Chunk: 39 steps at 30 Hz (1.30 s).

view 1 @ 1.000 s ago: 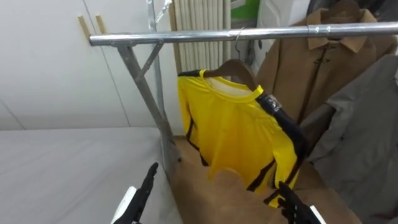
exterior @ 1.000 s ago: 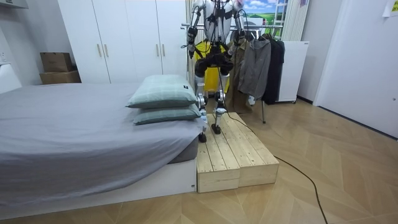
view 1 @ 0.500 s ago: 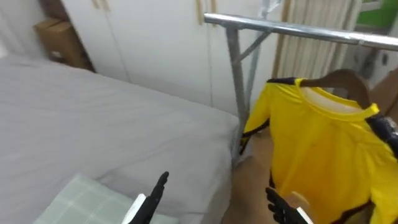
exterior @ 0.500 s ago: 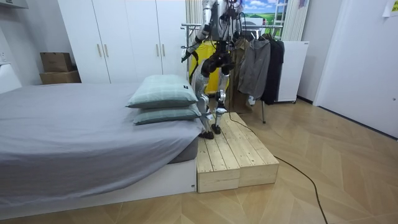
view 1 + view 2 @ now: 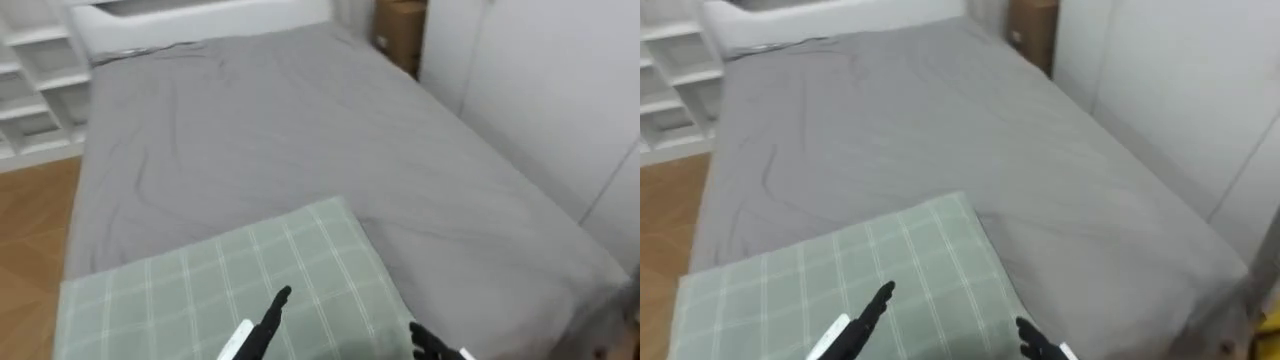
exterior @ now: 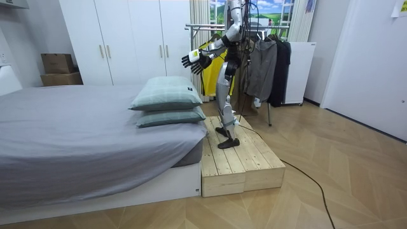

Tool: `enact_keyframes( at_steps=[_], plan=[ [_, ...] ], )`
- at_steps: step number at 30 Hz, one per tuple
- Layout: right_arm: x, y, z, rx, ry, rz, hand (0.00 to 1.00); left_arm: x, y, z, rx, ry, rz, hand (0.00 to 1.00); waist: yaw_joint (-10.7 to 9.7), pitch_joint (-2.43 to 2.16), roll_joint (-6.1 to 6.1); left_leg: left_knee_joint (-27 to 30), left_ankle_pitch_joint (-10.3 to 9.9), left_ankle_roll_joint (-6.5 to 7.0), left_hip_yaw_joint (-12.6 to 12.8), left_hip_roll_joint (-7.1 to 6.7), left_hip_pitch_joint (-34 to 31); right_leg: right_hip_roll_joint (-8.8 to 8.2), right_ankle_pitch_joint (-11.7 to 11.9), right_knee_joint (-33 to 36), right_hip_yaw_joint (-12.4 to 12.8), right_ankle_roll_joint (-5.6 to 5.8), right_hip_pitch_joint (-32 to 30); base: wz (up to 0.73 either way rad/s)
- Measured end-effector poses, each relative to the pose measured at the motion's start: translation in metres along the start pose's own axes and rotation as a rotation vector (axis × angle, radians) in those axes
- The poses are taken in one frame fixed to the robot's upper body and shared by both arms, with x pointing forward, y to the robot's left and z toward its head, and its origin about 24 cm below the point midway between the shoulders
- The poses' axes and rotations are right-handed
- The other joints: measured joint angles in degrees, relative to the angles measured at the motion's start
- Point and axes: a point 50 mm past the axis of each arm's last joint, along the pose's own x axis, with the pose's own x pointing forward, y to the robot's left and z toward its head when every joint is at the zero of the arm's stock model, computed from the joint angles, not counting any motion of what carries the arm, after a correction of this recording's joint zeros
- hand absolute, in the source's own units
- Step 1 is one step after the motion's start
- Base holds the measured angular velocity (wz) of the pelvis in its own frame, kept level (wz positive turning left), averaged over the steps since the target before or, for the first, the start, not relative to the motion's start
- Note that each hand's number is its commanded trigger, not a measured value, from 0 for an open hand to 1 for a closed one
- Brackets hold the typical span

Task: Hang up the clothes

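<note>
A yellow shirt (image 6: 212, 48) hangs on the metal clothes rack (image 6: 202, 27) behind me in the room view. I stand on the wooden platform (image 6: 240, 159), facing the bed. My left hand (image 5: 266, 322) reaches out low over the green checked pillow (image 5: 220, 285), its fingers straight and empty. Just to its right my right hand (image 5: 430, 344) shows at the bottom edge, fingers spread, holding nothing. Both hands (image 6: 194, 60) are stretched out toward the bed in the room view.
The grey bed (image 5: 270, 130) spreads out before me, with two stacked pillows (image 6: 166, 102) at its near end. White wardrobes (image 6: 127, 38), cardboard boxes (image 6: 58, 67) and white shelves (image 5: 30, 90) stand around it. Coats (image 6: 264, 67) hang on the rack.
I have turned away from the rack toward the bed and stepped along the platform. The eye view swung from the yellow shirt to the bed and pillow. Both hands stay empty.
</note>
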Motion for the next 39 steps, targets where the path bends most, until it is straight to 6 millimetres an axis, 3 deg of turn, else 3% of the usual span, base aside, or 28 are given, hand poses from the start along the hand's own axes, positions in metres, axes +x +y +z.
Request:
enact_keyframes(
  at_steps=[4, 10, 13, 15, 17, 18, 22, 25, 27, 30, 34, 39],
  plan=[
    [0.005, 0.012, 0.005, 0.005, -0.013, 0.062, 0.0, -0.004, 0.001, -0.004, 0.005, 0.016, 0.009, 0.0, 1.11, 0.1, -0.39, -0.15, -0.01, -0.02, -0.04, -0.29, 0.64, -0.32, 0.29, 0.09, 0.18, -0.29, 0.47, -0.03],
    [0.008, 0.012, 0.01, 0.011, -0.029, 0.064, 0.0, -0.005, 0.001, -0.006, 0.003, 0.022, 0.01, 0.0, 0.43, 0.33, -0.76, -0.67, -0.09, 0.22, -0.82, -1.17, 0.47, -0.99, 0.9, -0.03, -0.21, 0.42, 0.62, 0.05],
    [0.008, 0.012, 0.009, 0.022, -0.027, 0.055, 0.0, -0.003, 0.001, -0.009, 0.007, 0.038, 0.008, 0.0, -1.37, 0.45, -0.91, -0.33, -0.26, 0.52, -3.15, -1.49, -0.26, -1.11, 1.13, 0.05, -0.3, 1.26, 1.51, 0.41],
    [0.007, 0.008, 0.007, 0.032, -0.019, 0.03, 0.0, 0.0, 0.002, -0.012, 0.01, 0.053, 0.006, 0.0, -3.28, 0.6, -1.2, -0.31, -0.03, 1.08, -6.41, -2.53, -1.3, -1.24, 1.07, 0.04, 2.98, 2.69, 1.83, 0.76],
    [0.006, 0.004, 0.004, 0.045, -0.004, 0.004, 0.0, 0.0, 0.002, -0.014, 0.01, 0.062, 0.007, 0.0, -4.46, 0.62, -1.4, -0.23, 0.02, 1.47, -8.27, -3.27, -1.99, -1.45, 0.88, -0.07, 4.09, 3.59, 2.22, 0.66],
    [0.006, 0.002, 0.003, 0.05, 0.005, -0.016, 0.0, 0.001, 0.003, -0.014, 0.009, 0.063, 0.011, 0.0, -5.01, 0.75, -1.63, -0.07, 0.01, 1.72, -9.1, -3.64, -2.43, -1.44, 0.71, -0.05, 5.85, 4.12, 2.12, 0.56],
    [0.007, 0.003, 0.006, 0.044, -0.005, -0.033, 0.0, 0.0, 0.005, -0.018, 0.016, 0.085, 0.032, 0.0, -5.14, 0.7, -1.92, 0.2, -0.19, 2.07, -11.13, -4.57, -3.18, -1.28, 0.36, -0.06, 8.67, 5.27, 2.11, 0.31],
    [0.007, 0.002, 0.005, 0.048, -0.002, -0.049, 0.0, 0.001, 0.006, -0.021, 0.021, 0.099, 0.034, 0.0, -5.27, 0.43, -2.79, 0.05, -0.14, 2.16, -13.26, -6.07, -3.45, -0.82, -0.23, -0.25, 15.26, 6.65, 2.23, 0.39],
    [0.005, -0.001, 0.0, 0.077, 0.018, -0.068, 0.0, 0.001, 0.009, -0.021, 0.018, 0.098, 0.051, 0.0, -4.66, 0.04, -3.42, -0.03, -0.13, 2.16, -14.74, -6.19, -3.49, 0.55, -0.08, -1.7, 20.93, 7.3, 2.76, 0.32],
    [0.002, -0.003, -0.007, 0.082, 0.043, -0.076, 0.0, 0.0, 0.02, -0.023, 0.01, 0.105, 0.121, 0.0, -3.73, -0.22, -4.04, 0.06, 0.02, 1.9, -15.88, -6.16, -3.43, 1.64, 0.1, -3.68, 24.18, 7.59, 3.79, 0.21],
    [-0.009, -0.003, -0.029, 0.089, 0.117, -0.09, 0.0, -0.002, 0.035, -0.023, 0.001, 0.093, 0.245, 0.0, -3.87, -0.25, -4.07, -0.41, 0.28, 1.46, -17.15, -6.22, -3.22, 2.35, 0.39, -6.25, 23.72, 7.7, 5.71, 0.14],
    [-0.044, -0.013, -0.085, 0.098, 0.356, -0.177, 0.0, -0.014, 0.051, -0.034, -0.051, 0.114, 0.449, 0.0, -3.9, -0.3, -4.22, -2.2, 0.54, 1.08, -18.74, -6.8, -2.13, 2.69, 0.39, -8.23, 23.13, 7.73, 7.99, 0.15]
  ],
)
